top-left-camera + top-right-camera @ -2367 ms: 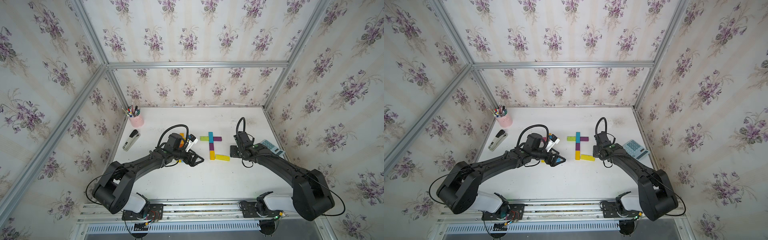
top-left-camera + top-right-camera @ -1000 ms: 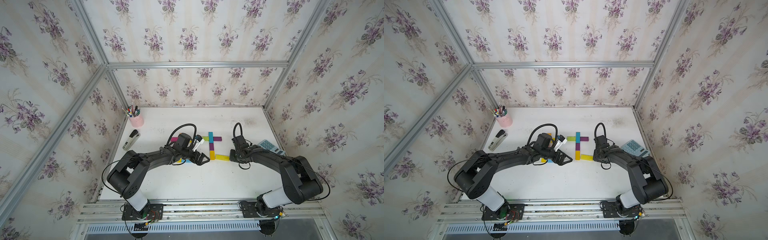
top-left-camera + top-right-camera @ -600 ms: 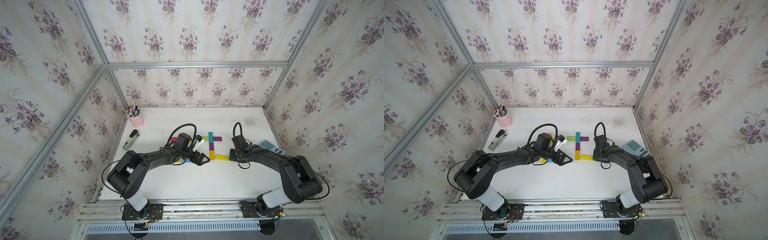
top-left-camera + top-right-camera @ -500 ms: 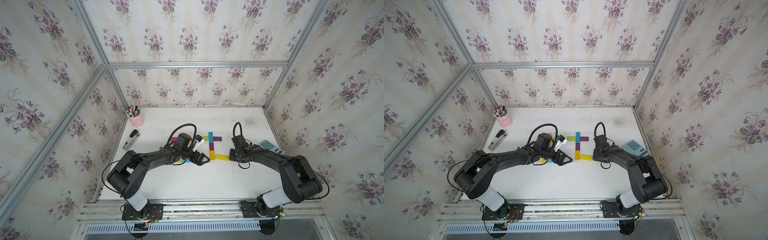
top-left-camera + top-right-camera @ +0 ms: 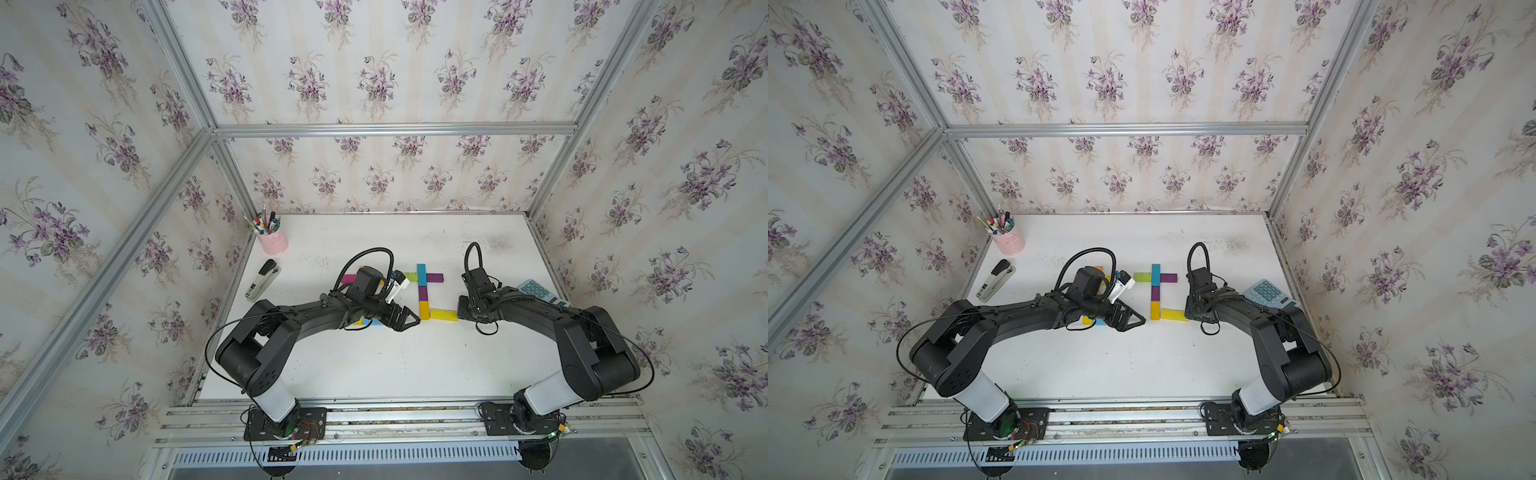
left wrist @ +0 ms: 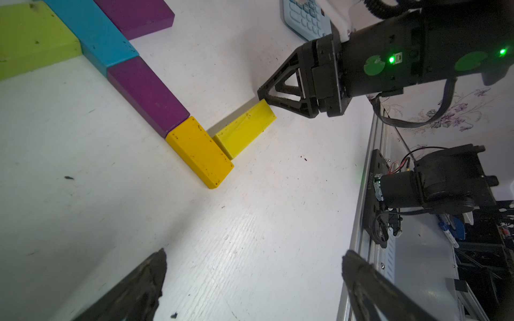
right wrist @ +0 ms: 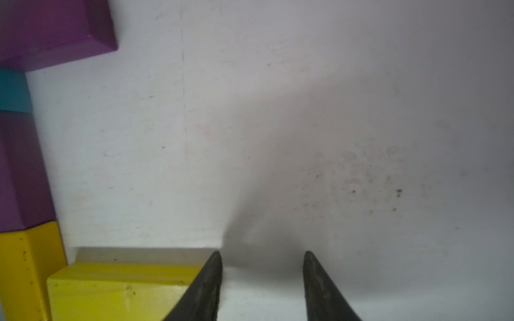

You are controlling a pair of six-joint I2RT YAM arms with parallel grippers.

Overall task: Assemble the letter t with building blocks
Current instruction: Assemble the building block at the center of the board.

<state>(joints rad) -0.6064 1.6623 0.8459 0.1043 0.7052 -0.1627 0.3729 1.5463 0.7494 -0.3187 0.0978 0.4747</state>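
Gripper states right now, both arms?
Left gripper: open wide, empty.
Right gripper: open, nothing between its fingers; one sits at the end of the flat lemon-yellow rectangular block.

The counter is matt white, with faint wood grain and dark specks. The yellow block looks like painted wood, smooth with small specks, as does the orange-yellow block touching the yellow block. The right claw beside the yellow block is rough, matt black plastic.
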